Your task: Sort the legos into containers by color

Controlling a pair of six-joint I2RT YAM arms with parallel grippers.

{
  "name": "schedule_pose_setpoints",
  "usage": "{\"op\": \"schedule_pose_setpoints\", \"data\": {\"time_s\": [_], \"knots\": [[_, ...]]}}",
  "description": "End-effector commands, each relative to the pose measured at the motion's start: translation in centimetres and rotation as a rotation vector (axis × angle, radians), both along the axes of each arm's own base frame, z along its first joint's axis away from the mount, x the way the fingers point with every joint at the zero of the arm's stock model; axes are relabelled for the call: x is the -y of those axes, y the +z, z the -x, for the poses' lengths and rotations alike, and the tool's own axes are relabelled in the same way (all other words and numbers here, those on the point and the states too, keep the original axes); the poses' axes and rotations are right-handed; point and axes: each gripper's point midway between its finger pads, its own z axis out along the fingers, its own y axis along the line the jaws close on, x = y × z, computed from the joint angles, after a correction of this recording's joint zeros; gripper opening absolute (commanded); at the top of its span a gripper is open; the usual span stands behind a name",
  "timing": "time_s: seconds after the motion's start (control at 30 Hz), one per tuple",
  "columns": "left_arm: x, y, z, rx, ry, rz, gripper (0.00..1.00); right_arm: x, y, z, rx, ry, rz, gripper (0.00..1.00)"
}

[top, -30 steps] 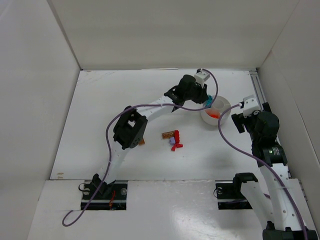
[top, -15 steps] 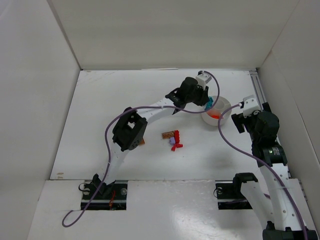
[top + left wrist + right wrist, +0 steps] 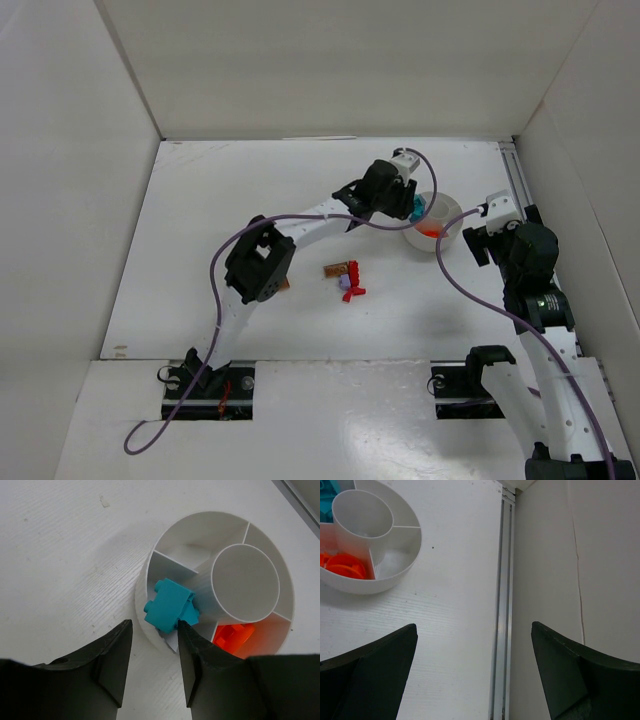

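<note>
left gripper (image 3: 153,630) jaws apart, empty, above bowl (image 3: 260,535) | teal brick (image 3: 169,605) in its left compartment, seemingly propped on outer wall | right gripper (image 3: 472,630) wide apart, empty | risk: a finger clips the brick on retreat, tipping it out

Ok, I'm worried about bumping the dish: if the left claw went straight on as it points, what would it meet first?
Probably the teal brick, lying just ahead of the open left claw in the white bowl, by its near rim; the depth between them is unclear.
</note>
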Motion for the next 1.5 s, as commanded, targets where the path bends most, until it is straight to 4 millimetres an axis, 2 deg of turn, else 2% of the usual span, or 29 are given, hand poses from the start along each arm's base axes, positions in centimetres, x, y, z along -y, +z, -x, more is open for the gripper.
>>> {"op": "schedule_pose_setpoints", "data": {"time_s": [0.0, 0.17, 0.2, 0.23, 0.33, 0.43, 0.53, 0.6, 0.73, 0.77, 0.8, 0.93, 0.97, 1.0, 1.03, 1.07, 1.13, 1.17, 1.27, 1.3, 1.4, 1.43, 1.47], "knots": [[-0.2, 6.1, 0.8, 0.062, -0.007, 0.075, 0.38, 0.2, 1.8, -0.5, 0.074, -0.006, 0.000, 1.00], [0.0, 7.5, 1.1, 0.092, -0.027, 0.105, 0.38, 0.0, 1.8, -0.6, 0.074, 0.003, -0.002, 1.00], [-0.2, 7.1, 1.1, 0.095, -0.032, 0.092, 0.38, 0.0, 1.8, -0.6, 0.074, 0.003, -0.002, 1.00], [-0.1, 7.7, 1.4, 0.098, -0.045, 0.103, 0.38, 0.0, 1.8, -0.6, 0.074, 0.003, -0.002, 1.00], [0.1, 8.0, 1.5, 0.108, -0.066, 0.109, 0.38, 0.0, 2.0, -0.5, 0.083, 0.003, -0.003, 1.00], [0.5, 9.1, 1.6, 0.131, -0.088, 0.130, 0.29, 0.0, 2.0, -0.5, 0.083, 0.003, -0.003, 1.00], [1.4, 8.7, 1.4, 0.120, -0.114, 0.133, 0.25, 0.2, 2.0, -0.4, 0.083, -0.006, 0.000, 1.00], [1.6, 7.4, 1.2, 0.099, -0.114, 0.113, 0.23, 0.2, 2.0, -0.4, 0.083, -0.006, 0.000, 1.00], [2.0, 6.6, 1.4, 0.083, -0.136, 0.111, 0.18, 0.2, 2.2, -0.3, 0.092, -0.006, -0.001, 1.00], [2.3, 7.3, 1.4, 0.095, -0.146, 0.128, 0.18, 0.2, 2.2, -0.3, 0.092, -0.006, -0.001, 1.00], [2.4, 6.6, 1.3, 0.088, -0.146, 0.121, 0.18, 0.2, 2.2, -0.3, 0.092, -0.006, -0.001, 1.00], [2.7, 6.8, 1.1, 0.084, -0.146, 0.118, 0.14, 0.2, 2.2, -0.3, 0.092, -0.006, -0.001, 1.00], [2.2, 7.6, 0.5, 0.097, -0.098, 0.122, 0.14, 0.2, 2.2, -0.3, 0.092, -0.006, -0.001, 1.00], [1.7, 6.9, 0.5, 0.088, -0.082, 0.104, 0.14, 0.2, 1.8, -0.3, 0.083, -0.006, 0.000, 1.00], [1.1, 7.4, 0.1, 0.102, -0.071, 0.116, 0.15, 0.2, 1.8, -0.3, 0.083, -0.006, 0.000, 1.00], [1.0, 9.4, 0.3, 0.132, -0.067, 0.160, 0.21, 0.2, 1.8, -0.3, 0.083, -0.006, 0.000, 1.00], [-0.4, 9.3, -0.4, 0.131, -0.041, 0.168, 0.24, 0.2, 1.8, -0.3, 0.083, -0.006, 0.000, 1.00], [-0.5, 10.0, -0.3, 0.139, -0.041, 0.175, 0.25, 0.2, 1.8, -0.3, 0.083, -0.006, 0.000, 1.00], [-0.8, 10.0, -0.6, 0.145, -0.047, 0.172, 0.28, 0.2, 1.8, -0.3, 0.083, -0.006, 0.000, 1.00], [-0.5, 8.9, -0.6, 0.126, -0.056, 0.158, 0.30, 0.2, 1.8, -0.3, 0.083, -0.006, 0.000, 1.00], [0.1, 8.5, -0.7, 0.109, -0.075, 0.153, 0.32, 0.2, 1.8, -0.3, 0.083, -0.006, 0.000, 1.00], [0.4, 7.6, -0.6, 0.090, -0.089, 0.144, 0.32, 0.2, 1.8, -0.3, 0.083, -0.006, 0.000, 1.00], [0.6, 8.1, -0.5, 0.095, -0.101, 0.154, 0.32, 0.2, 1.8, -0.3, 0.083, -0.006, 0.000, 1.00]]}}
